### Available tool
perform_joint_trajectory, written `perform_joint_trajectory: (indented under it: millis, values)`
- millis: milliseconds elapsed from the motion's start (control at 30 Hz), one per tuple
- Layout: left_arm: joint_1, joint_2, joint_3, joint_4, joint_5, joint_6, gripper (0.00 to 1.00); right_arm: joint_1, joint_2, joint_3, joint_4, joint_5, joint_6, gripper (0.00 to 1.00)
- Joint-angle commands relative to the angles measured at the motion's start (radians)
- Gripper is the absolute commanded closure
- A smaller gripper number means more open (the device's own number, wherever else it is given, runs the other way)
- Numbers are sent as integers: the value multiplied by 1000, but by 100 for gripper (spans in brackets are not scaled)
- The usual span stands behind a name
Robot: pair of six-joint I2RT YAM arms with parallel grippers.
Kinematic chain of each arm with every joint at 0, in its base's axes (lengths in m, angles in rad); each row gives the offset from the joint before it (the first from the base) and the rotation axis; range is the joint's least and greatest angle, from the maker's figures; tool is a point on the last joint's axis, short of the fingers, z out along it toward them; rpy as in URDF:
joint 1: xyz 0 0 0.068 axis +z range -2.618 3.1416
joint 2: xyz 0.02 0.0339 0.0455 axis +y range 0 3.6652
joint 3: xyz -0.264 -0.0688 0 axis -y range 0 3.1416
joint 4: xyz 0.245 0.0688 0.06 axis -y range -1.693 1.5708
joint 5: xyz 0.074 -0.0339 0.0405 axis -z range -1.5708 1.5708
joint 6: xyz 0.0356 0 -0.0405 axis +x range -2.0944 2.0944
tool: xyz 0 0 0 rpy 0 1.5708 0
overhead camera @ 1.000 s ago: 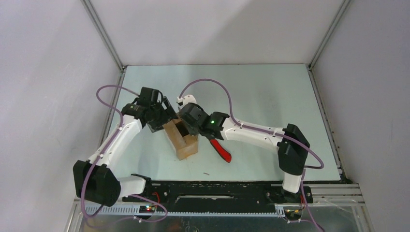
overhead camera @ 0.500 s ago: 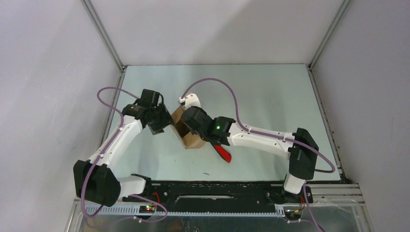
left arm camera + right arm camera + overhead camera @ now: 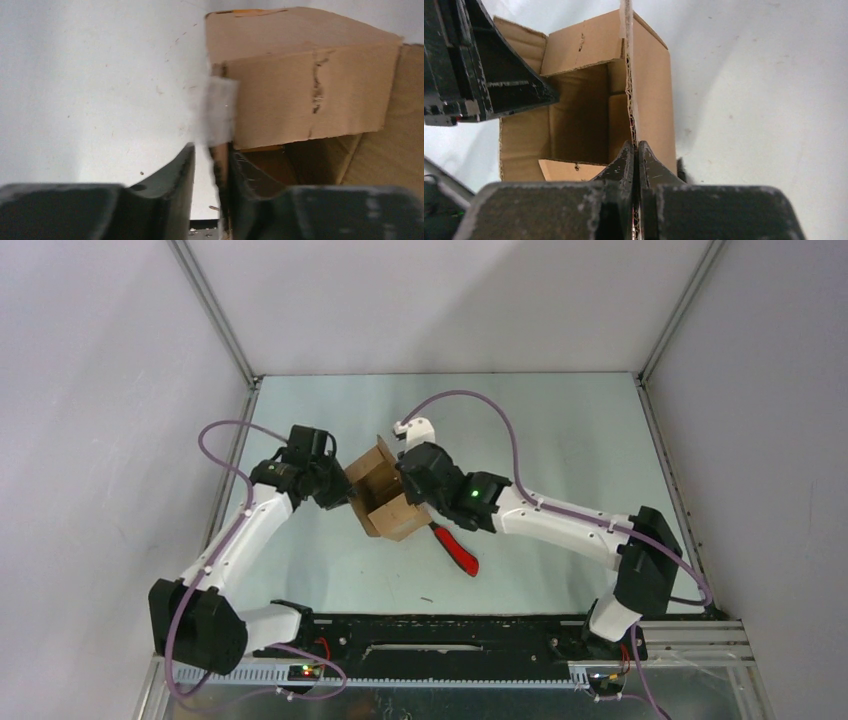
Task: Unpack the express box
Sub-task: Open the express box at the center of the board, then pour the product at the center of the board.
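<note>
The express box (image 3: 385, 502) sits on the left-centre part of the pale tabletop (image 3: 560, 430), between the two grippers; it is open, its mouth turned up towards the top camera and its brown flaps spread outwards; whether its bottom rests fully on the tabletop I cannot tell.

The right gripper (image 3: 636, 147) comes to the box from the right side; its two fingers are pressed together on the thin corrugated edge of one box wall, so it is gripping the express box; in the right wrist view this wall stands upright and runs straight away from the fingertips, with the brown inside of the box to its left.

The left gripper (image 3: 211, 150) is at the left side of the box; its fingers stand on both sides of a cardboard edge that carries a piece of clear tape (image 3: 217, 112); the jaws are narrow, but a thin light strip shows between one finger and the cardboard, and the picture is blurred there, so I cannot tell if it is really clamping.

A red-and-black utility knife (image 3: 457, 550) lies on the tabletop just beside the box, on its near right side, partly under the right arm.
</note>
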Motion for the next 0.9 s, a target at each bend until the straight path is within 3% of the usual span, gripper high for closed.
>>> perform_joint_trajectory:
  millis: [0, 33, 67, 167, 267, 433, 633, 733, 867]
  values:
    - [2, -79, -60, 112, 2, -8, 84, -89, -104, -68, 184, -188, 115, 100]
    - [2, -96, -56, 123, -20, 3, 96, -112, -117, -101, 227, -241, 134, 100]
    - [3, -109, -45, 126, -58, 22, 99, -131, -130, -137, 281, -290, 141, 100]
    - [2, -155, -22, 152, -129, 99, 100, -187, -128, -188, 379, -463, 175, 100]
    - [0, -200, 3, 195, -115, 171, 100, -225, -98, -197, 410, -560, 217, 100]
    - [-62, -296, 5, 295, -162, 317, 100, -230, -47, -197, 415, -577, 236, 72]
    - [-192, -362, -52, 415, -438, 505, 100, -258, 16, -213, 498, -656, 267, 50]
    - [-250, -358, -73, 483, -560, 567, 100, -299, 48, -214, 535, -720, 306, 46]
    - [-346, -416, -205, 755, -600, 682, 100, -360, 84, -213, 611, -848, 352, 47]
